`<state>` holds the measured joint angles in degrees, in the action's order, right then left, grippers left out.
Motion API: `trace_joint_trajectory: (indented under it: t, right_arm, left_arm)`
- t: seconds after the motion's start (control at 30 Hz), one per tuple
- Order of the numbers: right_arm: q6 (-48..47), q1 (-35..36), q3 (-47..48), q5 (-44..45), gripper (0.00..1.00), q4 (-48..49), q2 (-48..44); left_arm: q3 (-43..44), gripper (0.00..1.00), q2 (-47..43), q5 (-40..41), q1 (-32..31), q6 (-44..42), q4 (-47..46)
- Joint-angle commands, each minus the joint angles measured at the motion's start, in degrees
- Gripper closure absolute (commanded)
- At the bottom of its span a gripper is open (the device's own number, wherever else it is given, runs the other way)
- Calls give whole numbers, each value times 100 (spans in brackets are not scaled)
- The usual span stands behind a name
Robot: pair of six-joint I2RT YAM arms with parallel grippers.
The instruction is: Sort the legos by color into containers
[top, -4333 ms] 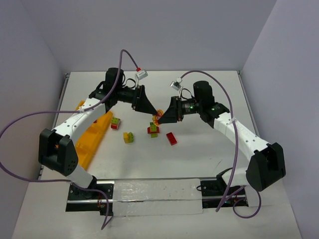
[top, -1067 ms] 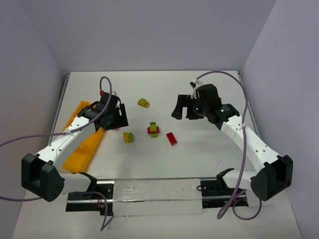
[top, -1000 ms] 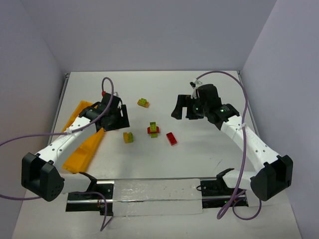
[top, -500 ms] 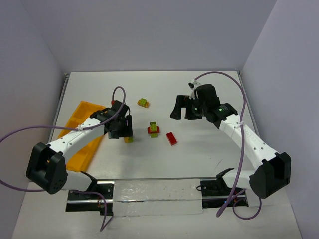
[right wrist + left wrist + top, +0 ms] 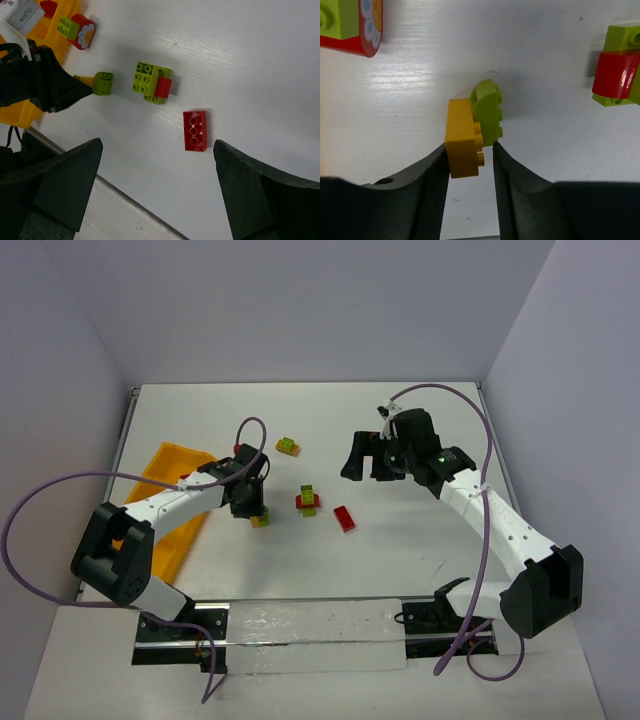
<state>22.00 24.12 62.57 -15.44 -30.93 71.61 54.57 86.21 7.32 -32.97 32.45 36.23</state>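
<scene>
- The left gripper (image 5: 468, 146) has its fingers (image 5: 432, 185) set at a narrow gap around the yellow-and-green clump (image 5: 475, 127). One pad lies against the outer face of the yellow brick. The other fingertip meets the end of the green brick. The clump rests on the table (image 5: 545, 165).
- The yellow-and-green clump lies centre-left in the top view, just right of the tray (image 5: 160, 462) and under the left wrist.
- The right gripper (image 5: 358, 455) has its fingers spread wide with nothing between them. It hangs right of centre in the top view, well apart from every brick.
- The green-and-red clump (image 5: 308, 501) lies at the centre of the top view, near the gripped clump but apart from it.
- The red brick (image 5: 344, 519) lies alone, just to the lower right of the green-and-red clump.
- The small yellow-and-green piece (image 5: 288, 446) lies alone, above centre.
- The round red piece (image 5: 76, 27) carries a green brick. It lies at the upper left of the right wrist view, just beside the tray edge. Whether it touches the tray cannot be told.
- The tray is long and orange-yellow, at the left of the top view, partly covered by the left arm.
</scene>
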Motion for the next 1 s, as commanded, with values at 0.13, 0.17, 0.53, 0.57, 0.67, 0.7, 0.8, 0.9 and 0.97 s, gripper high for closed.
trace_joint_trajectory:
  t: [0.13,0.17,0.53,0.57,0.67,0.7,0.8,0.9,0.97]
  right_arm:
    - [-53,-21,181,-53,0,131,56]
    - [-61,-21,194,-96,1,137,68]
    - [507,64,23,-1370,5,957,71]
    - [673,129,-5,-1422,5,1108,88]
    - [942,235,-123,-1427,8,1346,153]
    - [1082,260,-165,-1427,10,1436,173]
    - [1340,287,-310,-1480,13,1747,252]
    - [1537,321,-359,-1459,16,1935,362]
    - [1643,338,-359,-1428,18,2016,460]
  left_arm:
    - [434,100,83,91,-25,-111,80]
    - [564,100,53,-5,-22,-146,141]
    - [1484,100,-385,-2041,63,176,-311]
    - [1487,100,-401,-2185,63,246,-397]
    - [1464,100,-472,-2506,72,470,-710]
    - [1465,100,-508,-2577,72,512,-766]
    - [1508,100,-601,-2698,90,570,-838]
    - [1556,100,-665,-2782,110,582,-846]
    - [1541,100,-716,-2888,115,628,-936]
